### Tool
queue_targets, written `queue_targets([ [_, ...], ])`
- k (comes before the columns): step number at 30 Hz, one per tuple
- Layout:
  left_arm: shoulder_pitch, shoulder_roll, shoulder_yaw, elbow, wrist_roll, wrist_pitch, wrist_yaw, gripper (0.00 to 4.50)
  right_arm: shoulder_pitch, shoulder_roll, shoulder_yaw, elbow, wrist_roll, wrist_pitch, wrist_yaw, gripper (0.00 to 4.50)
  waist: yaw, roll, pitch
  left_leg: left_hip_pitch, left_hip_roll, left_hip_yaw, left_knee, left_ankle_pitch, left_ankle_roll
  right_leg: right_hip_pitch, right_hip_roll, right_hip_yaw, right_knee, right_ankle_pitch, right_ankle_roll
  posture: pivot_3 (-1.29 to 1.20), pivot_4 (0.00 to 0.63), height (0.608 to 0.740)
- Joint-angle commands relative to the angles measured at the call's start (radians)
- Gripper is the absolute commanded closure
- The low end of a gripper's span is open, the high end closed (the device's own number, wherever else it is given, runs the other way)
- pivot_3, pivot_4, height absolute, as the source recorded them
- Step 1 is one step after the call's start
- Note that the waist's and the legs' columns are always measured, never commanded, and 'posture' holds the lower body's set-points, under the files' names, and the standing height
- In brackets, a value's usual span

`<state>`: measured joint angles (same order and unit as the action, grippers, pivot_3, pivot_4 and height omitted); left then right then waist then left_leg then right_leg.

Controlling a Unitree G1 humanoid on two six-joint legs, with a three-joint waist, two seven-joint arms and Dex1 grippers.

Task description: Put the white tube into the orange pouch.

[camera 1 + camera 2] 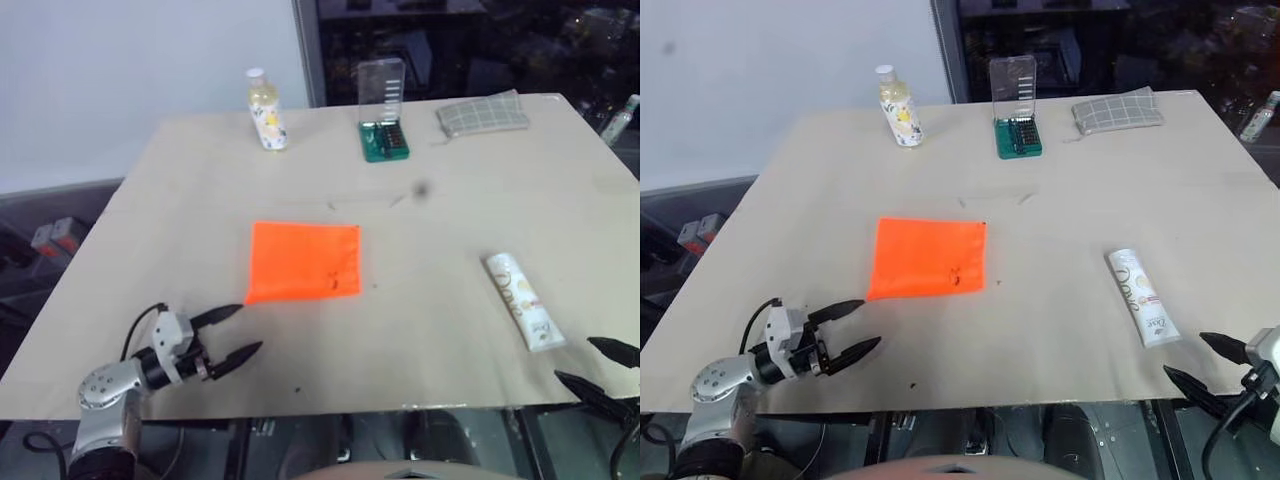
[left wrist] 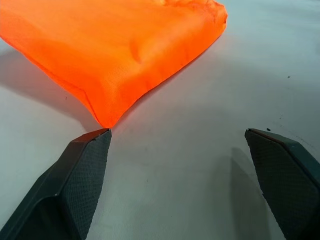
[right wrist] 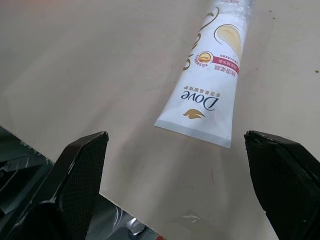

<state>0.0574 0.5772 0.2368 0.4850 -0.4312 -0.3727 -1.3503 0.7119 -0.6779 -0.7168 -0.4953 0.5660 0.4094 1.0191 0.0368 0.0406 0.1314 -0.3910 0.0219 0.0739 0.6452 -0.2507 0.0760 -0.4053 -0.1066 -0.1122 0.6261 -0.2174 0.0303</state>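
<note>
The orange pouch [image 1: 304,260] lies flat near the middle of the table [image 1: 420,330]. My left gripper [image 1: 236,333] is open just short of the pouch's near left corner, one fingertip [image 2: 95,145] almost at that corner [image 2: 105,120], nothing between the fingers. The white tube [image 1: 523,301] lies on the table's right side, crimped end toward me. My right gripper [image 1: 602,366] stands open at the table's front right edge, just short of the tube's crimped end [image 3: 192,127], empty.
At the table's far side stand a clear bottle of yellowish liquid [image 1: 265,110], a green bit case with its clear lid raised [image 1: 383,110], and a grey checked cloth pouch [image 1: 482,114]. The table's front edge runs just under both grippers.
</note>
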Motion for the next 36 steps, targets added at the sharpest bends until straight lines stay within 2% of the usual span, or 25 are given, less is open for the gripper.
queue_targets([
  [1, 0.035, -0.018, -0.001, 0.254, 0.031, -0.092, -0.092, 0.06, -0.027, -0.02, -0.003, -0.02, 0.017, 0.002, -0.005, 0.08, 0.0, 0.002, -0.002, 0.0, 0.0, 0.0, 0.0, 0.0, 0.0, 0.0, 0.0, 0.0, 0.0, 0.0, 0.0, 0.0, 0.15, 0.74],
  [3, 0.081, -0.013, 0.07, 0.309, -0.064, -0.123, -0.218, 0.06, -0.057, -0.035, 0.009, -0.026, 0.025, 0.011, -0.01, 0.08, -0.01, 0.005, -0.005, 0.0, 0.0, 0.001, 0.0, 0.0, 0.0, -0.001, 0.0, 0.0, 0.0, 0.0, 0.0, 0.0, 0.15, 0.74],
  [5, 0.109, 0.001, 0.093, 0.274, -0.153, -0.082, -0.26, 0.06, -0.071, -0.037, 0.017, -0.035, 0.031, 0.017, -0.011, 0.08, -0.03, 0.003, -0.006, 0.003, 0.0, 0.0, 0.0, 0.0, 0.0, -0.001, 0.0, 0.0, 0.0, 0.0, 0.0, 0.0, 0.15, 0.74],
  [6, 0.125, 0.014, 0.095, 0.224, -0.199, -0.037, -0.264, 0.06, -0.076, -0.038, 0.021, -0.038, 0.033, 0.02, -0.011, 0.08, -0.037, 0.001, -0.006, 0.006, 0.0, -0.001, -0.001, -0.003, -0.005, -0.001, 0.0, 0.0, -0.001, 0.0, 0.0, 0.0, 0.15, 0.74],
  [8, 0.182, 0.052, 0.126, -0.004, -0.29, 0.129, -0.246, 0.06, -0.083, -0.038, 0.029, -0.044, 0.035, 0.024, -0.013, 0.08, -0.054, -0.004, -0.004, 0.008, 0.001, -0.003, -0.001, -0.006, -0.01, -0.001, 0.002, 0.0, -0.001, -0.003, -0.005, 0.0, 0.15, 0.74],
  [10, 0.213, 0.075, 0.148, -0.149, -0.342, 0.233, -0.212, 0.06, -0.09, -0.039, 0.041, -0.043, 0.032, 0.023, -0.012, 0.08, -0.055, -0.014, 0.004, 0.006, 0.001, -0.002, -0.002, -0.006, -0.01, -0.004, 0.004, 0.003, -0.001, -0.004, -0.006, 0.0, 0.15, 0.74],
  [12, 0.232, 0.074, 0.156, -0.216, -0.385, 0.318, -0.196, 0.06, -0.1, -0.04, 0.054, -0.04, 0.029, 0.02, -0.012, 0.08, -0.046, -0.029, 0.012, 0.001, 0.001, -0.002, -0.001, -0.006, -0.01, -0.008, 0.004, 0.003, -0.001, -0.004, -0.006, 0.0, 0.15, 0.74],
  [13, 0.188, 0.133, 0.134, -0.516, -0.529, 0.487, 0.074, 0.06, -0.104, -0.041, 0.06, -0.039, 0.028, 0.02, -0.012, 0.08, -0.038, -0.036, 0.017, -0.005, 0.002, -0.004, 0.003, -0.006, -0.01, -0.011, 0.004, 0.0, -0.001, -0.004, -0.006, 0.0, 0.15, 0.74],
  [15, 0.071, 0.228, 0.119, -0.892, -0.788, 0.728, 0.498, 0.06, -0.113, -0.042, 0.07, -0.039, 0.028, 0.02, -0.011, 0.08, 0.002, -0.053, 0.033, -0.01, 0.001, -0.008, 0.009, -0.009, -0.015, -0.011, 0.001, -0.002, -0.001, -0.004, -0.006, 0.0, 0.15, 0.74],
  [16, 0.02, 0.251, 0.121, -0.976, -0.884, 0.792, 0.639, 0.06, -0.117, -0.043, 0.074, -0.039, 0.029, 0.021, -0.011, 0.08, 0.006, -0.055, 0.033, -0.016, 0.001, -0.012, 0.01, -0.008, -0.016, -0.01, 0.0, -0.005, -0.001, -0.004, -0.006, 0.0, 0.15, 0.74],
  [17, -0.08, 0.255, 0.132, -0.95, -0.924, 0.812, 0.739, 0.06, -0.131, -0.044, 0.084, -0.038, 0.034, 0.023, -0.014, 0.08, 0.006, -0.055, 0.031, -0.02, 0.001, -0.012, 0.011, -0.008, -0.017, -0.012, 0.0, -0.005, -0.001, -0.003, -0.007, 0.0, 0.15, 0.74],
  [19, -0.211, 0.258, 0.154, -0.9, -0.974, 0.844, 0.88, 0.06, -0.154, -0.047, 0.103, -0.034, 0.037, 0.026, -0.019, 0.08, 0.006, -0.047, 0.03, -0.022, 0.0, -0.011, 0.019, -0.009, -0.015, -0.008, 0.0, -0.002, -0.002, -0.003, -0.006, 0.0, 0.15, 0.74],
  [20, -0.257, 0.261, 0.158, -0.877, -0.966, 0.861, 0.927, 0.06, -0.166, -0.049, 0.113, -0.03, 0.034, 0.023, -0.02, 0.08, 0.0, -0.041, 0.029, -0.024, 0.0, -0.009, 0.023, -0.011, -0.01, -0.008, -0.001, -0.002, -0.003, -0.002, -0.004, 0.0, 0.15, 0.74],
  [22, -0.29, 0.26, 0.161, -0.868, -0.911, 0.878, 0.969, 0.06, -0.182, -0.052, 0.125, -0.021, 0.033, 0.019, -0.022, 0.08, -0.016, -0.038, 0.027, -0.021, -0.002, 0.0, 0.023, -0.01, -0.003, -0.007, 0.001, 0.006, -0.002, 0.0, 0.002, 0.0, 0.15, 0.74],
  [25, -0.293, 0.235, 0.155, -0.885, -0.826, 0.891, 1.053, 0.06, -0.199, -0.049, 0.129, -0.018, 0.042, 0.014, -0.027, 0.08, -0.024, -0.045, 0.032, -0.02, -0.001, 0.004, 0.023, -0.009, -0.004, -0.008, 0.01, 0.008, 0.0, -0.002, 0.006, 0.0, 0.15, 0.74],
  [27, -0.277, 0.225, 0.15, -0.892, -0.827, 0.928, 1.062, 0.06, -0.202, -0.044, 0.133, -0.027, 0.046, 0.016, -0.031, 0.08, -0.021, -0.048, 0.033, -0.021, 0.0, 0.002, 0.023, -0.01, -0.005, -0.008, 0.012, 0.008, -0.001, -0.002, 0.006, 0.0, 0.15, 0.74],
  [30, -0.206, 0.297, 0.117, -0.947, -0.73, 0.973, 0.949, 0.06, -0.204, -0.037, 0.151, -0.051, 0.049, 0.017, -0.035, 0.08, -0.018, -0.049, 0.034, -0.021, 0.0, 0.002, 0.023, -0.009, -0.006, -0.008, 0.012, 0.008, -0.001, -0.002, 0.007, 0.0, 0.15, 0.74],
  [31, -0.162, 0.354, 0.092, -0.967, -0.64, 0.962, 0.88, 0.06, -0.209, -0.038, 0.161, -0.065, 0.054, 0.019, -0.035, 0.08, -0.018, -0.049, 0.034, -0.021, 0.0, 0.002, 0.023, -0.01, -0.006, -0.008, 0.012, 0.008, -0.001, -0.002, 0.007, 0.0, 0.15, 0.74],
  [34, -0.095, 0.43, 0.049, -0.971, -0.519, 0.919, 0.69, 0.06, -0.235, -0.045, 0.194, -0.108, 0.069, 0.025, -0.042, 0.08, -0.019, -0.048, 0.035, -0.021, 0.0, 0.004, 0.023, -0.01, -0.007, -0.009, 0.012, 0.007, 0.0, -0.004, 0.005, 0.0, 0.15, 0.74],
  [36, -0.09, 0.452, 0.021, -0.966, -0.466, 0.934, 0.667, 0.06, -0.263, -0.046, 0.215, -0.134, 0.086, 0.035, -0.058, 0.08, -0.019, -0.046, 0.035, -0.021, 0.001, 0.004, 0.023, -0.012, -0.012, -0.01, 0.011, 0.006, 0.0, -0.005, 0.002, 0.0, 0.15, 0.74],
])
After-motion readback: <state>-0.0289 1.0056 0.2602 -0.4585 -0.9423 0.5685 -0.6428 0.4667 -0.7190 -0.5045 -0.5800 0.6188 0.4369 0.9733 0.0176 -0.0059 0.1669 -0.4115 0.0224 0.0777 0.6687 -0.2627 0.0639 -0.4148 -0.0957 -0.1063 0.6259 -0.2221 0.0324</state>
